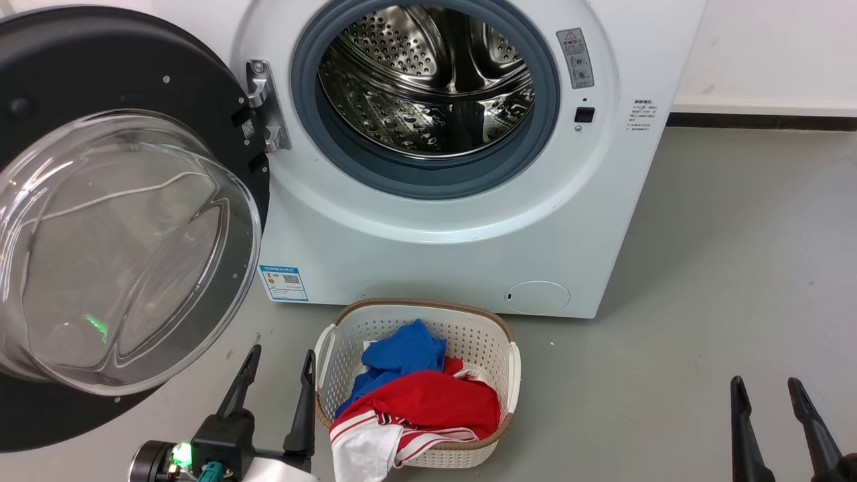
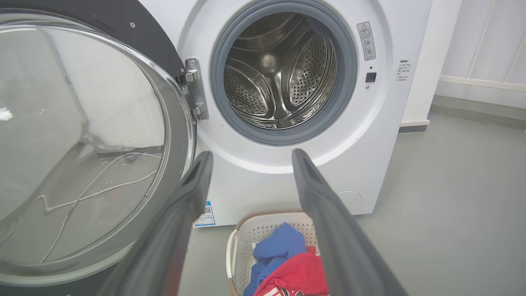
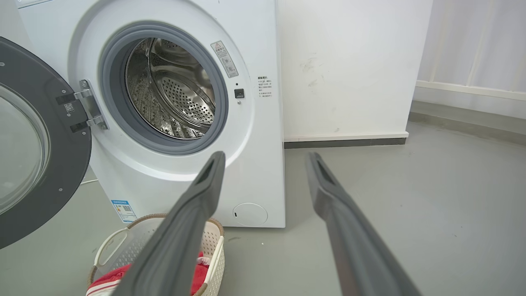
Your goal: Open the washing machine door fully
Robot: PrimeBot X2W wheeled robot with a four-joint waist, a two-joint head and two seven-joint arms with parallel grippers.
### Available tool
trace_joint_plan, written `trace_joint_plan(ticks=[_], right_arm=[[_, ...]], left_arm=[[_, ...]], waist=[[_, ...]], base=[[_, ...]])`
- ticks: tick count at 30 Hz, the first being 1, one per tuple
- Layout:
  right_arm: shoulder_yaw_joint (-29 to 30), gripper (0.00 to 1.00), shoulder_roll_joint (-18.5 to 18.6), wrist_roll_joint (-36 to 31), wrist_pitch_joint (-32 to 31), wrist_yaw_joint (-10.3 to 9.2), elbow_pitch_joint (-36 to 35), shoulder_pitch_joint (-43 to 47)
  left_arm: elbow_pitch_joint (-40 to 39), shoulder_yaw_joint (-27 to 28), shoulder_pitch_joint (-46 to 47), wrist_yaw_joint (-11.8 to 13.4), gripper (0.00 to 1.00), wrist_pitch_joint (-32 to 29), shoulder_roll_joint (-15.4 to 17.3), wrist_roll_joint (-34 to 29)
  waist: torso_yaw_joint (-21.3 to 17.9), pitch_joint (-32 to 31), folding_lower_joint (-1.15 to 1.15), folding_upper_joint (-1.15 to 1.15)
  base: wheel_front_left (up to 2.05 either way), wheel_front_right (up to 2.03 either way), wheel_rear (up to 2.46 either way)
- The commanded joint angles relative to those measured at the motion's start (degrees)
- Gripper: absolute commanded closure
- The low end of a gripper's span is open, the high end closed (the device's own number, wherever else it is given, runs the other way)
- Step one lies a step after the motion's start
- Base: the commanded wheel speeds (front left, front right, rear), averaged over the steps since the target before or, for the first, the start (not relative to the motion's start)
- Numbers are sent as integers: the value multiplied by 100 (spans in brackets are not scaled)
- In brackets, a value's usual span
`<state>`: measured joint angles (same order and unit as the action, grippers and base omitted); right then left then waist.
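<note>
Left hand (image 1: 282, 351) open, fingers spread, empty, low and just beside the washing machine door (image 1: 100, 60). Right hand (image 1: 765, 381) also open and empty, well apart from it over the floor (image 1: 703, 268). Door swung wide on its hinge (image 1: 264, 100), left of the washing machine (image 1: 435, 254); drum (image 1: 428, 87) exposed. Laundry basket (image 1: 469, 335) of clothes on floor in front.

Laundry basket (image 1: 479, 337) with red, blue clothes (image 1: 435, 400)
</note>
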<state>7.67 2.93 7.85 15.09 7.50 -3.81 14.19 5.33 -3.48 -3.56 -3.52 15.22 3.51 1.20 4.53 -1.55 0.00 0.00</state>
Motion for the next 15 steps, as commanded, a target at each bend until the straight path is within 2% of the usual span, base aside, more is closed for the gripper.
trace_joint_plan(ticks=[1,15], right_arm=[[-12,0,-10,-23,11,-1,1,47],[-53,0,-10,-26,11,-1,-21,45]], left_arm=[[-12,-12,-54,17,0,-13,-6,11],[23,-19,-114,93,0,-13,-35,91]], waist=[[5,-3,0,0],[11,5,0,0]], base=[[0,0,0],[0,0,0]])
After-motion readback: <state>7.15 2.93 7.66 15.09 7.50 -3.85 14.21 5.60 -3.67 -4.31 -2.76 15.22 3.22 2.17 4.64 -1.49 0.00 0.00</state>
